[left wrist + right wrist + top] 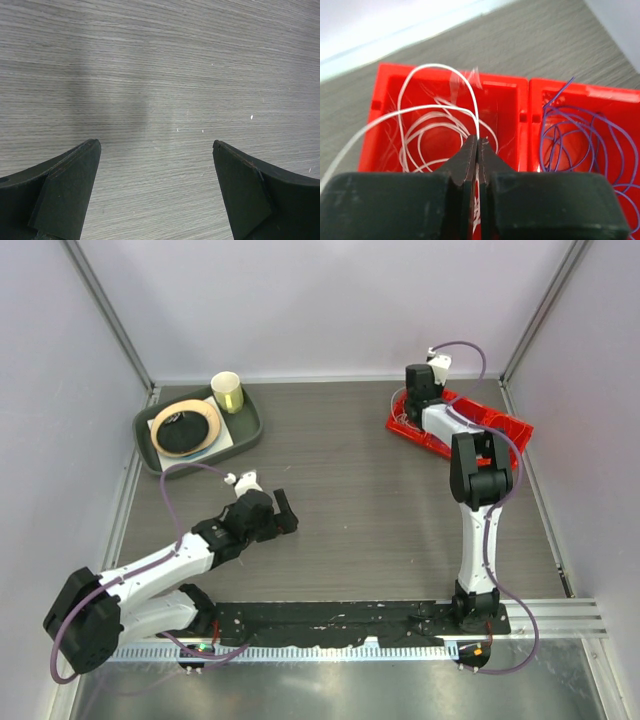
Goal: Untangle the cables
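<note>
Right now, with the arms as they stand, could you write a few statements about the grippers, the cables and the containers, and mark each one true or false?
1. The right gripper is shut on a white cable. True.
2. The purple cable lies in the same compartment of the red bin as the white cable. False: it lies in the neighbouring compartment, beyond the dividing wall.
3. The left gripper is open and holds nothing, with only table below it. True.
4. The cup stands in the red bin. False: it stands on the green tray.
</note>
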Robot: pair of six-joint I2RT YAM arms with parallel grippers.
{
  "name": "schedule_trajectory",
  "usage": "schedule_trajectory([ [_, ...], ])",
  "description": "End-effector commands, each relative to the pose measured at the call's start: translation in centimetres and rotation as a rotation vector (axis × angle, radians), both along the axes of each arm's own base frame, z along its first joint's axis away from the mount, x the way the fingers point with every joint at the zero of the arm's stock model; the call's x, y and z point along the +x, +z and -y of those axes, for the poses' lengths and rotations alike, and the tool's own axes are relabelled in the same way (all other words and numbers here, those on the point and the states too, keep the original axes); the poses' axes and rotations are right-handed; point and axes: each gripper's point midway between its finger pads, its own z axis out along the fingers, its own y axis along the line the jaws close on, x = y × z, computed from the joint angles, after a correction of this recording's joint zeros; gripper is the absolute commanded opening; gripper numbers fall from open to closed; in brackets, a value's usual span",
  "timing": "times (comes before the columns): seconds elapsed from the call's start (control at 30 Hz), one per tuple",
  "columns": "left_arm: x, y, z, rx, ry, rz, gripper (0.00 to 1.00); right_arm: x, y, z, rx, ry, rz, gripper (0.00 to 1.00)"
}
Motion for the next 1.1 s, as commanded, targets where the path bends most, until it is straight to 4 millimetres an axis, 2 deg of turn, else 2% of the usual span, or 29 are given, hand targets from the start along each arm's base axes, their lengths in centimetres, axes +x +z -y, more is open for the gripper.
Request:
schedule_trajectory([
  [0.0,1.4,2.2,1.0,-0.033,-0.008,0.060,1.00,0.4,0.9,-0.5,0.023,0.026,-0.005,0.07],
  [0.07,1.5,2.4,1.1,-0.037,-0.009,0.062,1.00,0.7,2.5,-0.9,0.035,0.050,0.025,0.11],
  [0.1,1.5,2.5,1.1,-0.036,-0.009,0.061,1.00,0.7,2.9,-1.0,0.034,0.064,0.023,0.17],
  [0.13,1.5,2.7,1.2,-0.041,-0.010,0.065,1.00,0.9,4.5,-1.2,0.042,0.071,0.048,0.23],
  [0.17,1.5,2.7,1.3,-0.044,-0.014,0.063,1.00,0.9,5.3,-1.4,0.046,0.081,0.054,0.31],
  [0.23,1.4,3.0,1.4,-0.051,-0.018,0.066,1.00,0.6,6.9,-1.3,0.047,0.083,0.074,0.35],
  [0.27,1.4,3.1,1.4,-0.055,-0.019,0.069,1.00,0.2,8.8,-1.2,0.050,0.085,0.105,0.37],
  [0.3,1.4,3.1,1.4,-0.057,-0.019,0.071,1.00,-0.1,9.9,-1.3,0.054,0.090,0.120,0.38],
  [0.33,1.4,2.9,1.4,-0.057,-0.017,0.068,1.00,-0.5,10.2,-1.3,0.055,0.099,0.120,0.39],
  [0.37,1.4,2.8,1.3,-0.056,-0.013,0.066,1.00,-1.1,12.5,-1.6,0.067,0.125,0.153,0.42],
  [0.43,1.4,2.8,1.3,-0.053,-0.012,0.061,1.00,-2.3,13.4,-1.7,0.072,0.144,0.142,0.51],
  [0.47,1.5,2.9,1.3,-0.051,-0.010,0.066,1.00,-3.0,14.1,-1.7,0.076,0.151,0.143,0.79],
  [0.5,1.5,2.9,1.0,-0.035,-0.002,0.067,1.00,-4.2,16.1,-1.5,0.080,0.152,0.165,0.93],
  [0.57,1.8,3.5,0.8,-0.025,0.011,0.079,1.00,-6.3,16.3,-1.4,0.097,0.153,0.159,0.93],
  [0.6,1.8,3.5,0.3,-0.006,0.020,0.076,1.00,-8.2,19.1,-1.3,0.118,0.163,0.213,0.93],
  [0.63,1.8,3.8,0.3,-0.006,0.025,0.080,1.00,-9.8,17.3,-1.2,0.131,0.167,0.180,0.94],
  [0.7,1.7,4.3,-0.1,-0.006,0.037,0.088,1.00,-12.5,17.5,-1.4,0.177,0.178,0.203,0.94],
  [0.73,1.5,4.1,-0.5,0.008,0.044,0.082,1.00,-15.3,16.7,-1.4,0.200,0.200,0.195,0.94],
  [0.77,1.4,4.6,-0.8,0.003,0.051,0.097,1.00,-17.0,16.6,-1.5,0.223,0.208,0.205,0.94],
  [0.8,1.3,4.8,-1.2,0.003,0.069,0.098,1.00,-18.7,15.4,-1.7,0.278,0.197,0.187,0.94],
  [0.83,1.1,4.7,-2.0,0.025,0.087,0.097,1.00,-21.6,14.2,-2.1,0.328,0.222,0.185,0.95],
  [0.9,0.6,5.2,-2.8,0.027,0.104,0.114,1.00,-24.3,12.3,-3.1,0.416,0.258,0.179,0.95],
  [0.93,0.4,5.1,-3.3,0.040,0.113,0.115,1.00,-26.8,10.6,-3.1,0.447,0.266,0.182,0.95],
  [1.0,0.6,5.2,-4.7,0.073,0.144,0.159,1.00,-28.8,9.0,-3.0,0.481,0.253,0.198,0.95],
  [1.07,0.8,5.5,-5.8,0.097,0.193,0.184,1.00,-31.3,6.5,-2.6,0.487,0.247,0.171,0.95],
])
